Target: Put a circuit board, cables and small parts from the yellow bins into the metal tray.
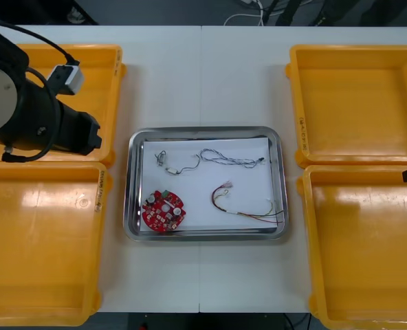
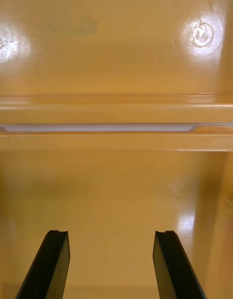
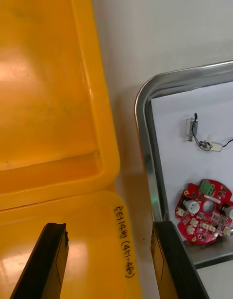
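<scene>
a: nearest first: left gripper [image 3: 109, 226], fingers apart, nothing between, poised over the meeting rims of the two left yellow bins [image 1: 45, 240], just beside the metal tray [image 3: 144, 148].
b: right gripper [image 2: 111, 233]?
a: likewise spread and empty, low over one bare floor of the right yellow bins [image 1: 368, 254], at the right side of the desk [image 1: 200, 69].
b: next out, the tray?
a: holding the goods: round red circuit board [image 1: 164, 211] in the near left corner, red and yellow cable [image 1: 251, 214] near right, then small metal part [image 3: 188, 126] with black cable [image 3: 195, 131] far left, twisted blue and white cable [image 1: 227, 161] along the far side.
b: farthest bins?
a: bare, by the look of them. probably little left to fetch.
b: so, how to finish cleanly?
a: lift straight up before swinging inward. keep the tray-side finger clear of the shiny rim. no dragging across the loose cables, for fear of pulling one over the edge. confirm each bin floor before parking.
</scene>
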Action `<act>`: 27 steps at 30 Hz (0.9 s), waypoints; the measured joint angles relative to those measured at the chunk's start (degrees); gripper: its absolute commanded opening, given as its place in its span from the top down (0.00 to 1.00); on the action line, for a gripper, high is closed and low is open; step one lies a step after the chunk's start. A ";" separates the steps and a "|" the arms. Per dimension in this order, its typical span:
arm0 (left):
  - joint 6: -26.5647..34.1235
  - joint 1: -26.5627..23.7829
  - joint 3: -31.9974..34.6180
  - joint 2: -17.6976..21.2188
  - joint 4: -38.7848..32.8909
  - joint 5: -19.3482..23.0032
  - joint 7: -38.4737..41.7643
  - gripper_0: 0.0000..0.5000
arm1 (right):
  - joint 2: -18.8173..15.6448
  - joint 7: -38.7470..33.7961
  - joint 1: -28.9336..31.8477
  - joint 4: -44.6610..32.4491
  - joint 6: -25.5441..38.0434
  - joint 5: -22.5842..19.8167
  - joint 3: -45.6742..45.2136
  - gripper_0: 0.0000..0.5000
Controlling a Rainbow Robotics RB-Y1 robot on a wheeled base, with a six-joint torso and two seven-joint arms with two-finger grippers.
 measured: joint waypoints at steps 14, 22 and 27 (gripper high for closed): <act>0.02 7.24 7.90 2.51 -3.46 2.03 -2.53 0.00 | 0.01 0.00 0.35 -0.17 0.01 0.00 0.00 0.00; 0.03 11.23 9.94 4.69 -4.08 3.54 -7.51 0.00 | 0.01 0.00 0.40 -0.19 0.02 0.01 0.01 0.00; 0.03 12.95 10.47 6.30 -4.23 4.45 -7.58 0.00 | 0.01 0.00 0.41 -0.20 0.03 0.01 0.01 0.00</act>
